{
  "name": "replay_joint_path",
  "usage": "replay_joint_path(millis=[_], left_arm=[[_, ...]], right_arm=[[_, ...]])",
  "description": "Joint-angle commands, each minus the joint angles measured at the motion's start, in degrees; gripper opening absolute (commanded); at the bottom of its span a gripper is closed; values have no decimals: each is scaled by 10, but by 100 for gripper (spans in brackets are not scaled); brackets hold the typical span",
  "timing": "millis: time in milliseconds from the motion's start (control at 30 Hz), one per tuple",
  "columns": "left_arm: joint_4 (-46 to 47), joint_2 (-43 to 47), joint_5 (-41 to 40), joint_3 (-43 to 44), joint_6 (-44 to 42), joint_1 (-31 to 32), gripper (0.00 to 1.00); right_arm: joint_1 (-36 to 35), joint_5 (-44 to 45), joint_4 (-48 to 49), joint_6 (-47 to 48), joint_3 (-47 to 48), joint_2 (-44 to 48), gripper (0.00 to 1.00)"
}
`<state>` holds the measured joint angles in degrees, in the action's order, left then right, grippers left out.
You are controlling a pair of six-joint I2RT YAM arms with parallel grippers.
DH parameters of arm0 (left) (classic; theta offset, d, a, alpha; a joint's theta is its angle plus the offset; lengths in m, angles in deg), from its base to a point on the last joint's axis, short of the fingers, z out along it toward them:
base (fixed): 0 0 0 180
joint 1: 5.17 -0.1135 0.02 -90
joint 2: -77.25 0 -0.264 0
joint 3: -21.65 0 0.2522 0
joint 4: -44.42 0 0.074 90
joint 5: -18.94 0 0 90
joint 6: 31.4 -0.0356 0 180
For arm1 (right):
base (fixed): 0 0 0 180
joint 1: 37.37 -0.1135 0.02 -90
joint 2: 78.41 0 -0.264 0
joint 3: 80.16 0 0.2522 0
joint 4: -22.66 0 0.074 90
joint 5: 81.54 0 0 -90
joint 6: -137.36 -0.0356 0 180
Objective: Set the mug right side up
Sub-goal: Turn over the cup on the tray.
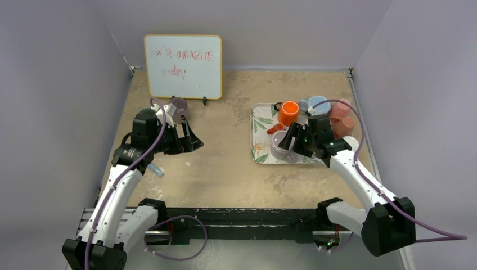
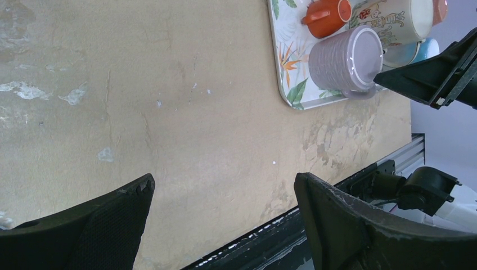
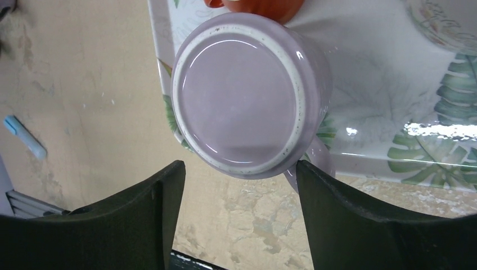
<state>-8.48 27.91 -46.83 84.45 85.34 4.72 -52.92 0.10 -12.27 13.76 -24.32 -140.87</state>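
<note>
My right fingers (image 3: 140, 225) stand spread on either side of the lavender mug (image 3: 242, 93), not yet closed on it. The mug sits base-up at the near-left corner of the tray (image 3: 382, 84). Nothing is completed: grip, lift, invert and set down remain. My left gripper (image 2: 224, 188) hangs spread.

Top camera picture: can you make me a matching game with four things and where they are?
1. lilac ceramic mug
2. white dry-erase board
3. small light-blue marker
4. left gripper

A. open above the bare tan table
B. upside down on the leaf-patterned tray
C. standing at the far edge
D. lying flat on the left side

Pairs: 1-B, 2-C, 3-D, 4-A.
</note>
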Motion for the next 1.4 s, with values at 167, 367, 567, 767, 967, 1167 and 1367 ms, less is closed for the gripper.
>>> replay_joint_path(millis=[167,367,567,767,967,1167,1367], left_arm=[[0,3,-5,1,-10,0,93],[0,2,-5,1,-10,0,93],[0,2,-4,1,-10,0,93],[0,4,-4,1,-10,0,93],[1,2,-2,1,-10,0,93],[0,3,-2,1,-10,0,93],[1,0,-2,1,-10,0,93]], right_arm=[[-28,5,-8,28,-1,-10,66],[-28,39,-5,35,-9,-9,61],[-28,58,-1,49,-11,-19,65],[-29,40,14,56,-14,-41,62],[-56,31,19,76,-7,-57,59],[-87,15,19,86,3,-62,66],[-90,-16,16,86,-4,-37,74]])
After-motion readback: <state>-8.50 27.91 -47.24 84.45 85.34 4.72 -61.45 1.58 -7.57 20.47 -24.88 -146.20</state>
